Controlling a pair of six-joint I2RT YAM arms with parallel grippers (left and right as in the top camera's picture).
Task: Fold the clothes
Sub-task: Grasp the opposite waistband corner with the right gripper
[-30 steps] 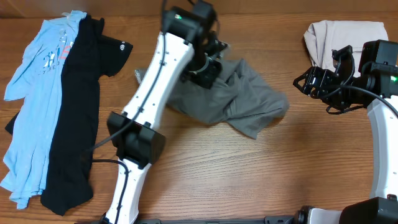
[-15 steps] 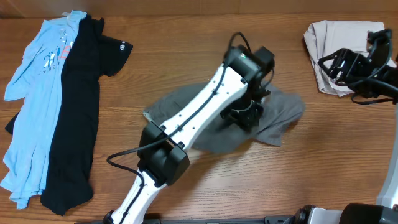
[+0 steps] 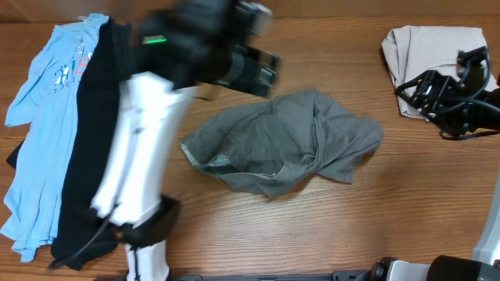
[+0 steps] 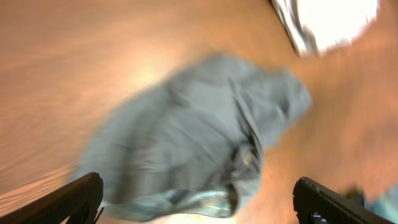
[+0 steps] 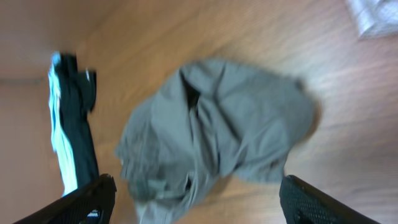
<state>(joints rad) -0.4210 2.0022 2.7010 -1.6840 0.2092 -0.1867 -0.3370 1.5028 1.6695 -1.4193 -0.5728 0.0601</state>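
Observation:
The grey-olive shorts (image 3: 285,140) lie crumpled in a loose heap at the table's middle, with pale lining showing at the near edge. My left gripper (image 3: 266,69), blurred, hangs above and behind the heap. In the left wrist view the gripper (image 4: 199,202) is open and empty over the shorts (image 4: 186,137). My right gripper (image 3: 412,90) hovers open at the far right, apart from them. In the right wrist view that gripper (image 5: 202,199) holds nothing, and the shorts (image 5: 211,124) lie beyond it. A light-blue shirt (image 3: 43,117) and a black T-shirt (image 3: 94,148) lie flat at the left.
A folded beige cloth (image 3: 430,43) sits at the back right corner, just behind my right gripper. The left arm's white links (image 3: 137,148) cross above the black T-shirt. Bare wood (image 3: 328,226) runs along the front of the table.
My left gripper has opened and let go of the shorts, then swung up and back to the left. The shorts now rest on the table. The right arm drew back to the right.

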